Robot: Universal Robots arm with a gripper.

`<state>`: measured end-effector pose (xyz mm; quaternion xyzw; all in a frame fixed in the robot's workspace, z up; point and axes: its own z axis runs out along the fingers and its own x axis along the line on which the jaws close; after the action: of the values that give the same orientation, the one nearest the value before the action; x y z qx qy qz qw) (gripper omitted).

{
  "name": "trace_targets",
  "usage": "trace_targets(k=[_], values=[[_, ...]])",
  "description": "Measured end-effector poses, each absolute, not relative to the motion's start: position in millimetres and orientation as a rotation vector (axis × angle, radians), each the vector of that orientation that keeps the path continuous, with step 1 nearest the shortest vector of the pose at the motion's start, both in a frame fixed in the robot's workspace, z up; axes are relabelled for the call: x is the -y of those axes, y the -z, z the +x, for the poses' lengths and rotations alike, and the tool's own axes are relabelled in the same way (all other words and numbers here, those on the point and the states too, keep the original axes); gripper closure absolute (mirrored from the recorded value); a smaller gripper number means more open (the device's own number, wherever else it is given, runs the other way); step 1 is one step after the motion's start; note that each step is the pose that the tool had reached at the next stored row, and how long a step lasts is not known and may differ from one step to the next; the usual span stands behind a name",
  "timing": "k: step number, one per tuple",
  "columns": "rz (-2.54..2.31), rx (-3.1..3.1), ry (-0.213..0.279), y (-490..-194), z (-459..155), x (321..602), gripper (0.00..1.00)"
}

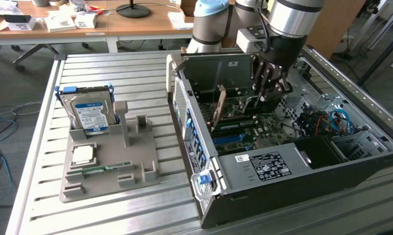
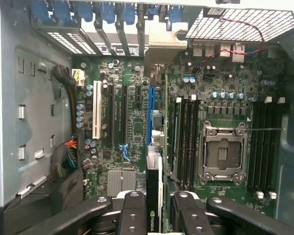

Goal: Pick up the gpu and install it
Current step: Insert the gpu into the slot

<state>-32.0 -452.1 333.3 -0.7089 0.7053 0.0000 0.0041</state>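
Two fingers (image 2: 133,211) of the tool (image 2: 159,203) clamp the gpu (image 2: 153,193).

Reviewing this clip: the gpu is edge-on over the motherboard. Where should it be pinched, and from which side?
Pinch the gpu across its two flat faces at the upper edge, coming straight down through the open side of the case. It stands thin and on edge, lower edge facing the motherboard, so only that upper edge is free. The gripper appears shut on it this way.
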Motion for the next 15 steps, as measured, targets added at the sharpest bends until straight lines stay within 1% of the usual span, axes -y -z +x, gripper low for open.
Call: trace_targets(k=[15], values=[[-2.208, -2.223, 0.000, -317.0, -36.5, 453.3, 0.74]])
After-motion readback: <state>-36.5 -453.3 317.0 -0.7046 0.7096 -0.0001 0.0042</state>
